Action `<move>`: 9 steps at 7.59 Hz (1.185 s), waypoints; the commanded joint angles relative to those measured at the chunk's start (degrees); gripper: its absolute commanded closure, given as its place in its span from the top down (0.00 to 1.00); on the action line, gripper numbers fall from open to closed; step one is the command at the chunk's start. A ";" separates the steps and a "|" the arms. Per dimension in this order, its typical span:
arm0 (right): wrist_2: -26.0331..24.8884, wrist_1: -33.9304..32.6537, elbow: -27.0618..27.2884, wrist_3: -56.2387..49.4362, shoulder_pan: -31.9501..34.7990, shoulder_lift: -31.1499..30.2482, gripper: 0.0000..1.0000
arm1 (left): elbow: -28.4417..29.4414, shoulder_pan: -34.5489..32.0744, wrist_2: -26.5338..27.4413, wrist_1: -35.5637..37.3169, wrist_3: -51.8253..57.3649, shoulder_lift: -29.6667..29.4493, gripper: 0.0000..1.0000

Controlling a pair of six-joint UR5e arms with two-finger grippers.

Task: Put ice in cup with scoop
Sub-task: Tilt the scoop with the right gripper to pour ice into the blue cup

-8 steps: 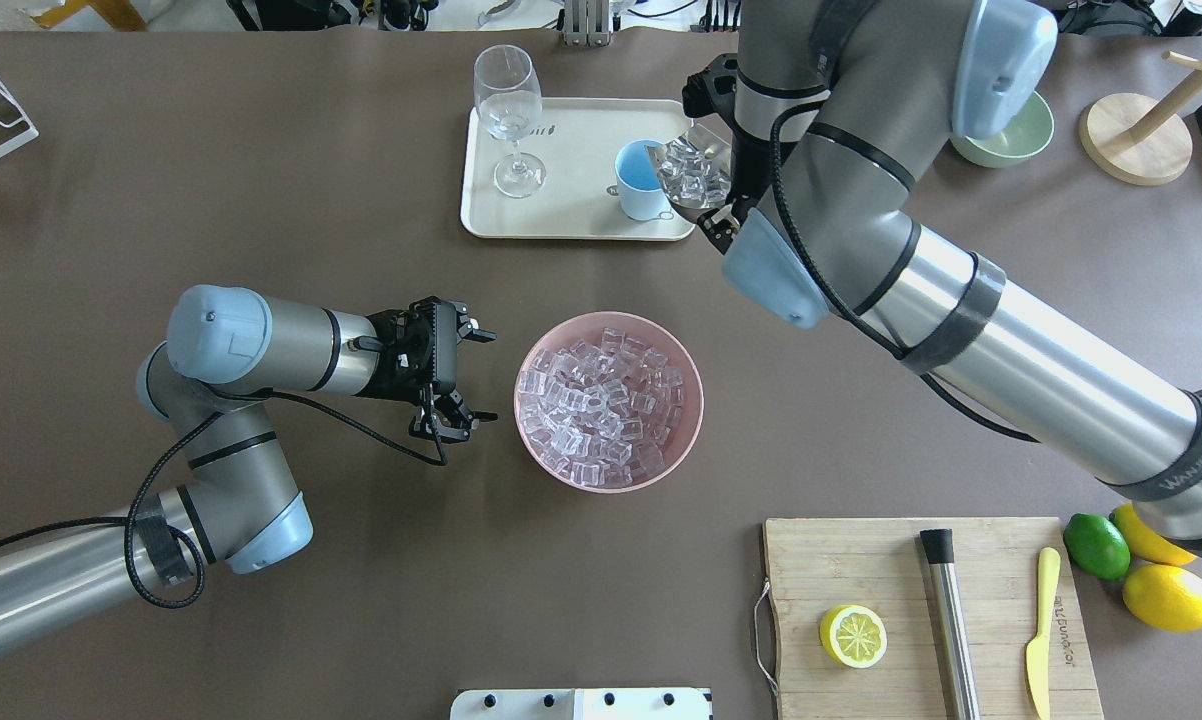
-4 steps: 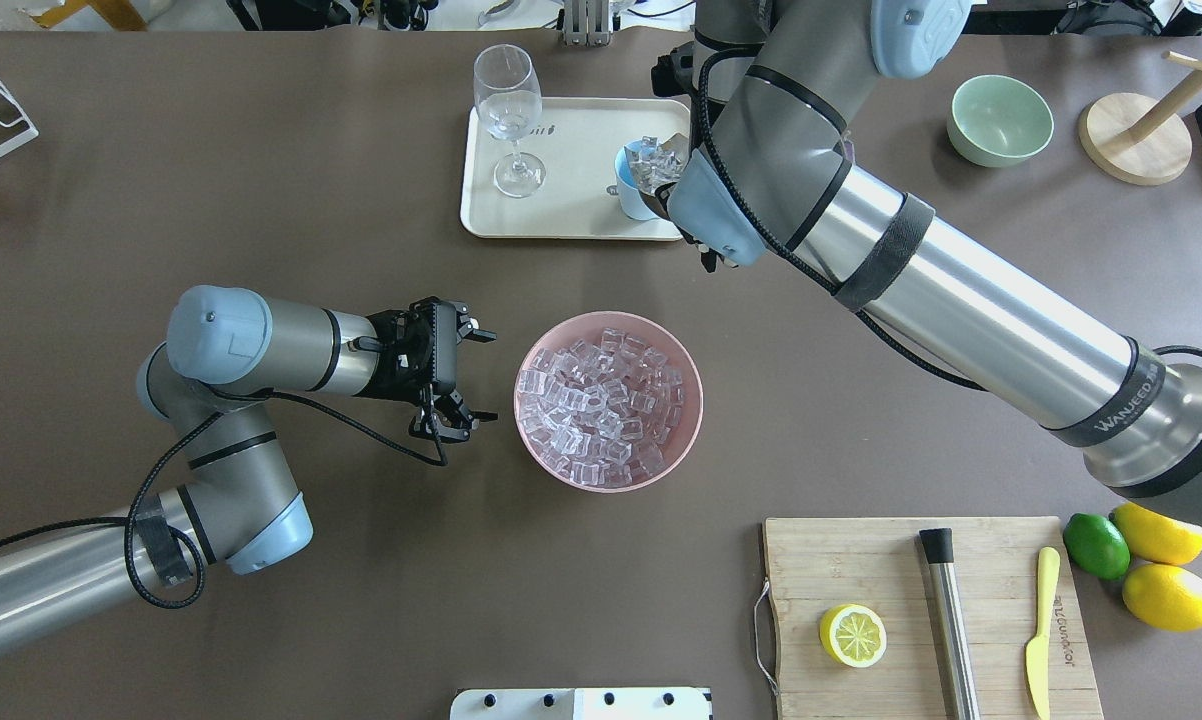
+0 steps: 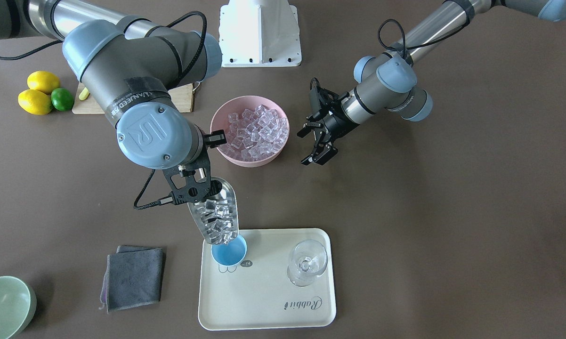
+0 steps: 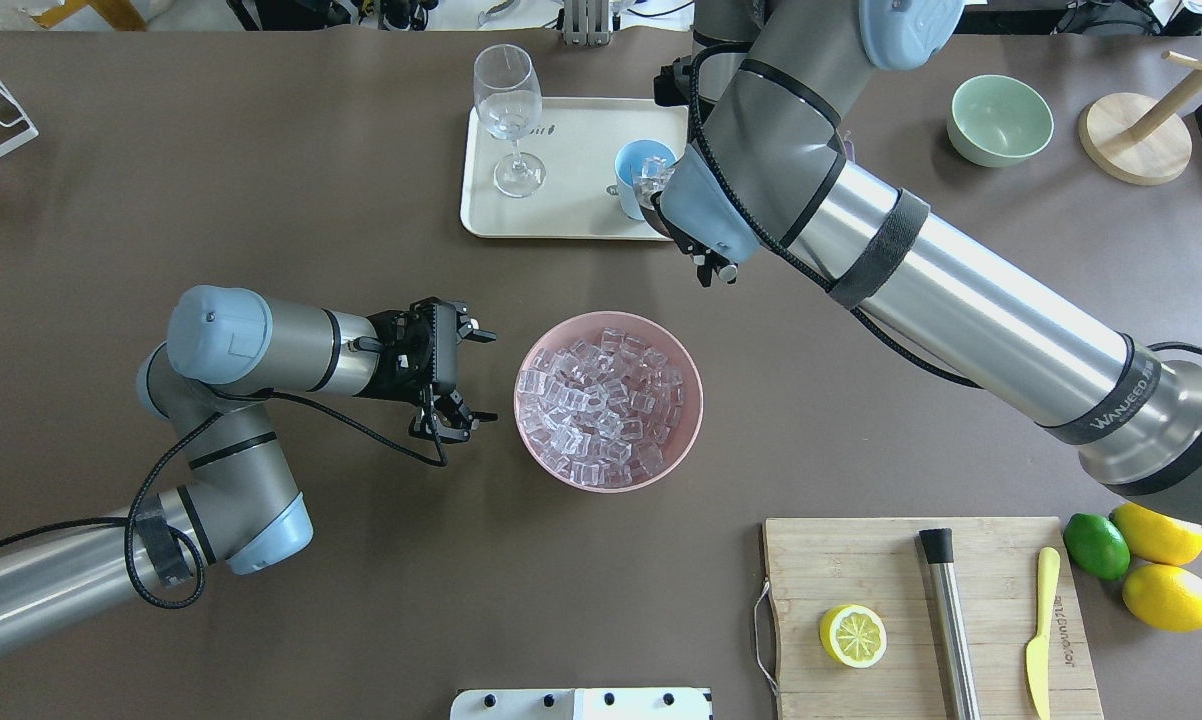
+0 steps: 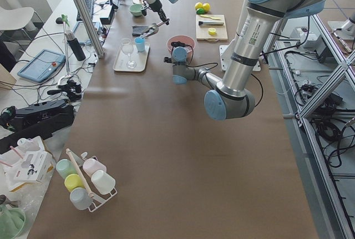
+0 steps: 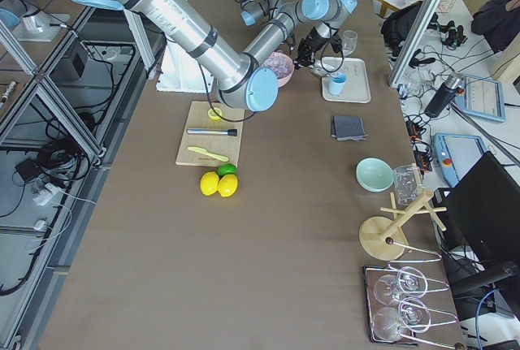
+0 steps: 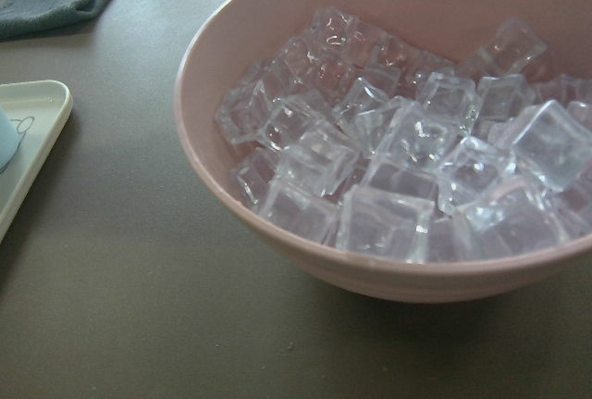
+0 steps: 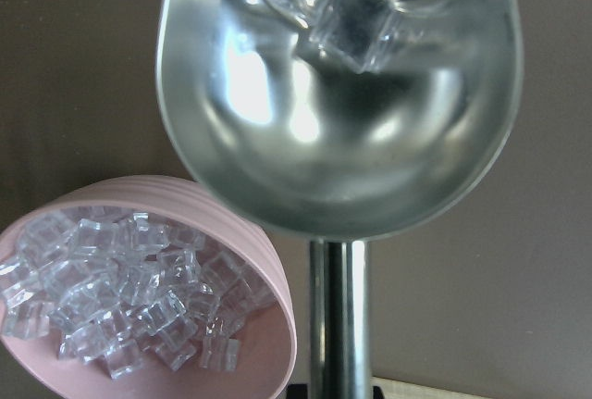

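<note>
You get the scoop tilted down in the front-facing view, ice bunched at its lip right over the cup. Overhead, the right arm hides most of that. Right gripper is clenched on the scoop's handle. The cup sits in a tray corner under the lip, wine glass apart from it. Pink bowl is behind the scoop. Left gripper is spread, empty, beside the bowl.

Scoop: polished, mirror-bright steel. Ice: clear, glassy. Pink bowl: smooth, matt. Cutting board: pale bare wood.
</note>
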 commanded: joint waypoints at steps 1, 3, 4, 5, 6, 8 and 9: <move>2.02 -3.89 -0.69 0.00 -0.01 2.21 0.00 | 0.02 0.00 0.03 0.00 0.02 0.00 0.98; 2.55 -5.05 -0.96 0.00 -0.01 3.19 0.00 | 0.02 0.00 -0.06 0.00 0.02 0.00 0.98; 2.64 -5.05 -0.88 0.00 -0.01 3.19 0.00 | 0.02 0.00 -0.06 0.00 0.02 0.00 0.98; 2.64 -5.05 -0.88 0.00 -0.01 3.19 0.00 | 0.02 0.00 0.11 0.00 -0.24 0.00 0.98; 2.64 -5.05 -0.88 0.00 -0.01 3.01 0.00 | 0.02 0.00 0.29 0.00 -0.24 0.00 0.98; 1.77 -4.96 0.61 -0.09 -0.01 2.49 0.00 | 0.02 0.00 0.20 0.00 -0.24 0.00 0.98; 0.45 -4.96 4.80 0.00 0.08 0.22 0.00 | 0.02 0.00 0.20 0.00 -0.24 0.00 0.98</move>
